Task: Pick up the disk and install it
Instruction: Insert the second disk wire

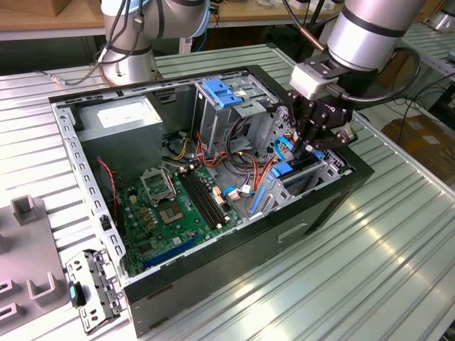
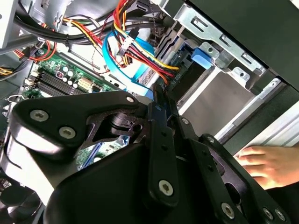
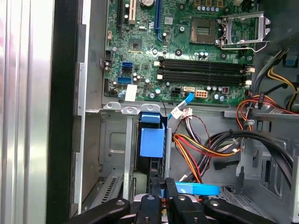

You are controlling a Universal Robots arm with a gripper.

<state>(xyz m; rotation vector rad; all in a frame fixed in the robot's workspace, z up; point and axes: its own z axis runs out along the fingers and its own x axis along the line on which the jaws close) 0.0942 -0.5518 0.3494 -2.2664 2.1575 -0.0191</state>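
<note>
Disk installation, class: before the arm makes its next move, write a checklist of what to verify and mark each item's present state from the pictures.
1. Grip: the black pincer is closed on the edge of the blue-railed flat disk. Ok.
2. Alignment: the disk stands on edge inside the grey metal drive cage, parallel to its walls. Ok.
3. Seating depth in the cage: cannot tell.
4. Red, yellow and orange wire bundle: beside the disk, apart from it. Ok.
5. Light-blue flat cable: right beside the pincer. Not ok.
6. A person's hand rests beside the case in the second wrist view. Not ok.
</note>
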